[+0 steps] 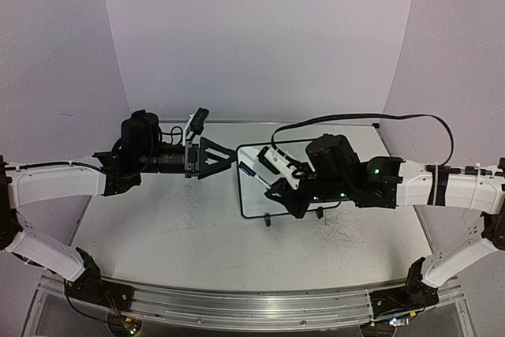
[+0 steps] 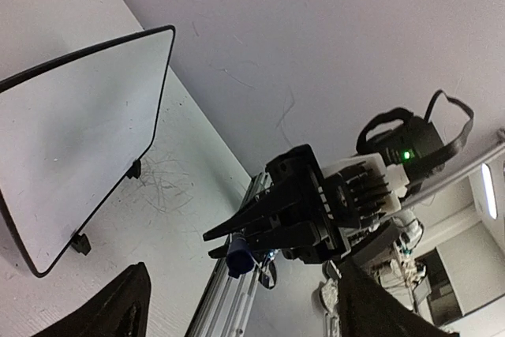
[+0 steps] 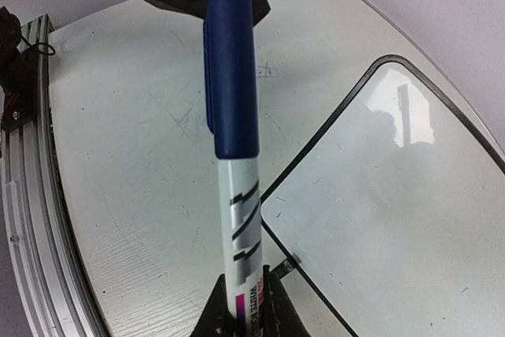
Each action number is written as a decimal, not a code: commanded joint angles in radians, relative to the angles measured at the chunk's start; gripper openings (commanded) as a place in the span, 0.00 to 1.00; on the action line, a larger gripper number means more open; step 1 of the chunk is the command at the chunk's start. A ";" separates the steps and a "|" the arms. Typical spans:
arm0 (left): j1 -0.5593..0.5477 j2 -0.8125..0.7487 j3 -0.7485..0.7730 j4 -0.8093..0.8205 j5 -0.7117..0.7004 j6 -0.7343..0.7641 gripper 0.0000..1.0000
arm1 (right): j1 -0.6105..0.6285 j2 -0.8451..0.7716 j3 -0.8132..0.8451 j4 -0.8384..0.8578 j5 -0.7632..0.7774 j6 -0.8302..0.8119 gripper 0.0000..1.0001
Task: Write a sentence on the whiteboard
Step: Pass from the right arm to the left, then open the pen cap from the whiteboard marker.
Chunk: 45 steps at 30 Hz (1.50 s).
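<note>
The right gripper (image 3: 243, 315), above the seemingly blank whiteboard (image 3: 394, 219) on the bench (image 1: 158, 226), was clamped on a marker (image 3: 237, 219) whose cap (image 3: 231, 76) pointed lengthwise toward the wide-open, empty left gripper (image 1: 227, 155) just beyond.

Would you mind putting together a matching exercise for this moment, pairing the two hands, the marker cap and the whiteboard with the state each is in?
Things:
1. left hand
2. right hand
3. marker cap
4. whiteboard

States:
A. standing on the table, nothing written on it
B. shut on the marker
C. open and empty
D. blue, on the marker's tip

Pairs: 1-C, 2-B, 3-D, 4-A
</note>
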 commanded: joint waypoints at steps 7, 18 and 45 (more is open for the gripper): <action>-0.047 0.114 0.086 -0.003 0.103 0.016 0.59 | 0.000 0.031 0.064 -0.007 -0.032 -0.021 0.05; -0.048 0.179 0.118 -0.007 0.113 0.004 0.34 | 0.000 0.060 0.060 -0.018 0.003 -0.024 0.05; 0.001 0.160 0.256 0.032 0.033 -0.022 0.00 | -0.156 -0.206 -0.248 0.602 -0.159 0.648 0.98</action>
